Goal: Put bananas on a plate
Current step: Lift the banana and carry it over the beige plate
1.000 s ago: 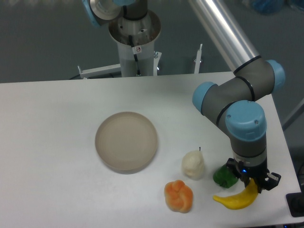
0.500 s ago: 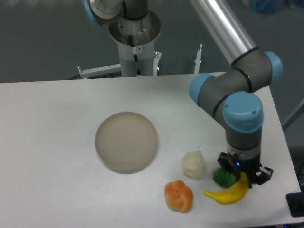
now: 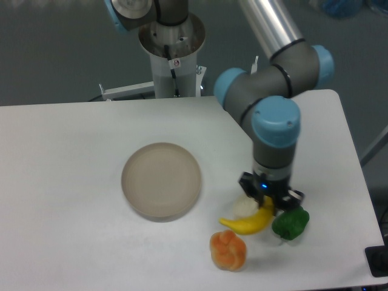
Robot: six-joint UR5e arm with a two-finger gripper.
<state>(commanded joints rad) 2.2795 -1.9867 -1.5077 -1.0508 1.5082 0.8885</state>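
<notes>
You have the bananas clamped by one end in the hand, long axis trailing left and hanging over the worktop above the pale fruit, with the plate further left.

White table w/ matte top fills most of view. Behind it: dark grey-green wall/backdrop, white metal frame bars at far edge. Even, soft light; faint shadows only.
</notes>
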